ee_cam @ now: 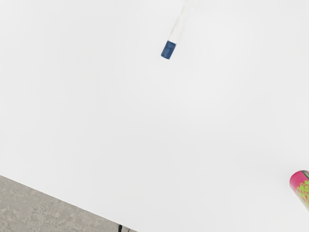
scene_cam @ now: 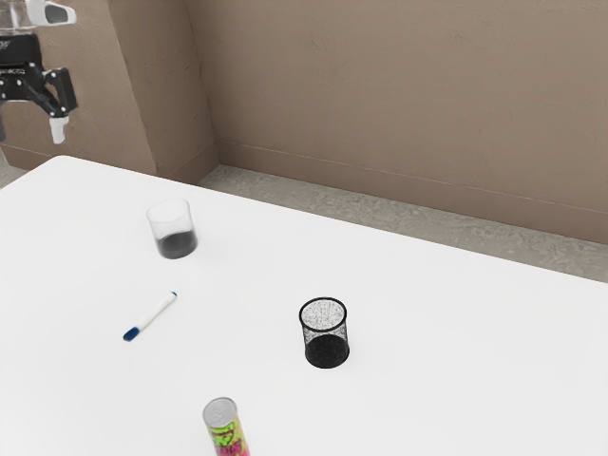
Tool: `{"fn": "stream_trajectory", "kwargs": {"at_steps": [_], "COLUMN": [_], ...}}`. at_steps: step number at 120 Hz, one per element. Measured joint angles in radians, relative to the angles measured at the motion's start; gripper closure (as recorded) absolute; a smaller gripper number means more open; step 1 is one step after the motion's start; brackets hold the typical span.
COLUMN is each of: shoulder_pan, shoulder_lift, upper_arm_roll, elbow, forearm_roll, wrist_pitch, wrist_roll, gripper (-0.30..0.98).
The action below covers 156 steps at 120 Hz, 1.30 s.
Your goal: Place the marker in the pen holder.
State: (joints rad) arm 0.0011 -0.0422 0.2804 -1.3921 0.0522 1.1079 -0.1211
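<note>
1. Obstacle, far on the exterior view's left: the glass (scene_cam: 173,243).
2. Open lane (a generous one) between the glass and the pen holder (scene_cam: 327,352).
3. Obstacle, near side: the can (scene_cam: 228,435).

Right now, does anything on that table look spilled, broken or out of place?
Nothing looks spilled or broken; the glass and pen holder stand upright. Only the marker seems out of place, lying on the table outside the holder.

exterior: arm's side, slanting down, farther | wrist: above, facing down, closer | shared: marker (scene_cam: 154,314), can (scene_cam: 229,432), tabletop (scene_cam: 446,351)
</note>
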Motion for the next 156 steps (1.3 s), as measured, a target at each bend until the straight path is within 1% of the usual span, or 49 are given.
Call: {"fn": "stream_trajectory", "kwargs": {"at_steps": [8, 20, 24, 38, 46, 58, 65, 80, 96, 106, 122, 134, 156], "shoulder_pan": [0.033, -0.035, -0.042, 0.023, 0.037, 0.041, 0.051, 0.071, 0.076, 0.077, 0.087, 0.093, 0.095], "shoulder_lift": [-0.024, -0.058, -0.062, -0.071, -0.068, -0.038, -0.003, 0.094, 0.215, 0.269, 0.409, 0.462, 0.593], "upper_arm_roll": [-0.008, -0.010, -0.010, -0.010, -0.010, -0.010, -0.010, -0.011, -0.012, -0.012, -0.012, -0.015, -0.030], "elbow": [-0.057, -0.169, -0.202, -0.377, -0.470, -0.557, -0.583, -0.596, -0.596, -0.581, -0.485, -0.460, -0.322], "forearm_roll": [0.007, 0.010, 0.009, 0.008, -0.001, -0.009, -0.011, -0.013, -0.015, -0.016, -0.049, -0.088, -0.134], "wrist_pitch": [0.094, 0.219, 0.254, 0.354, 0.425, 0.537, 0.604, 0.728, 0.890, 0.948, 0.939, 0.920, 0.858], "wrist_roll": [-0.020, -0.045, -0.052, -0.076, -0.087, -0.091, -0.082, -0.042, 0.054, 0.114, 0.211, 0.274, 0.369], "gripper": [0.00, 0.00, 0.00, 0.00, 0.00, 0.00, 0.00, 0.00, 0.00, 0.01, 0.03, 0.03, 0.03]}}
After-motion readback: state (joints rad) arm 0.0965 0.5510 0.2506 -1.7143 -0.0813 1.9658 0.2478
